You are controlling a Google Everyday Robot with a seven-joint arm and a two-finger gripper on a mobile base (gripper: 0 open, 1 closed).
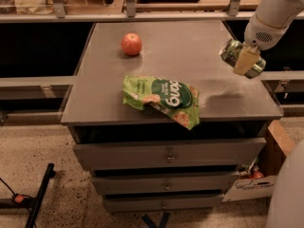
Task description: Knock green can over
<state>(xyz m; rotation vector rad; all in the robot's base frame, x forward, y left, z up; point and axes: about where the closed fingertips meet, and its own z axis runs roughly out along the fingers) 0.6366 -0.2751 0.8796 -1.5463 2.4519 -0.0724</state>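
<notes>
Over the cabinet's (142, 56) right edge, fingers (245, 61) clasp a tilted green can (231, 51).

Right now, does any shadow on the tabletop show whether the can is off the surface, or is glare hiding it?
Camera view: the gripper holds the green can tilted by the right edge of the table; a soft dark shadow lies on the tabletop below, apart from the can, so it looks lifted. Camera view: light is dim and warm, no glare on the can.
</notes>
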